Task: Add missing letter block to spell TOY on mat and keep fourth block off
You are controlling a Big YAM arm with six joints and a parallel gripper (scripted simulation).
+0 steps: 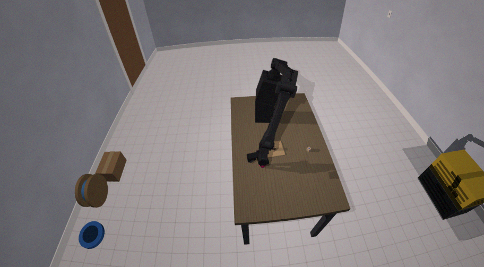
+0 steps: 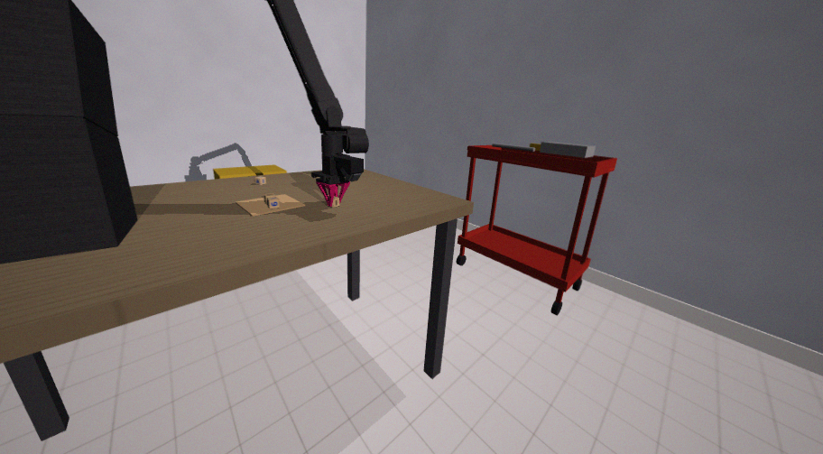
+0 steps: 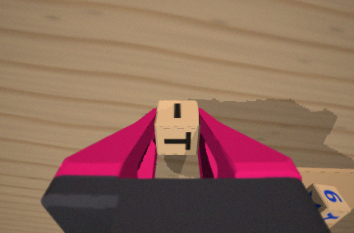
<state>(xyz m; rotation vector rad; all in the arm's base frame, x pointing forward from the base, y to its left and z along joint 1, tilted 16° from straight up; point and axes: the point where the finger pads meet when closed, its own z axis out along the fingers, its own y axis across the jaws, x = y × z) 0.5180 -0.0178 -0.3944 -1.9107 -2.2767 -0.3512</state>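
Observation:
My gripper [image 3: 177, 116] has pink fingers shut on a tan block [image 3: 177, 127] that shows a black T on the face toward the wrist camera and a black I on the face beyond it. The block sits on the table just off the mat. In the exterior view the gripper [image 2: 334, 197] stands over this block [image 2: 335, 201], to the right of the tan mat [image 2: 266, 206]. A block with blue letters [image 2: 273, 202] lies on the mat; its corner also shows in the wrist view [image 3: 328, 201]. Another tan block [image 2: 261, 180] lies on the table far from the mat, also seen in the top view [image 1: 308, 148].
The black robot base [image 1: 266, 96] stands at the far end of the brown table [image 1: 285, 164]. A red cart [image 2: 533, 212] stands beside the table. A yellow and black machine [image 1: 453, 182] is on the floor. A box, a spool and a blue dish lie by the left wall.

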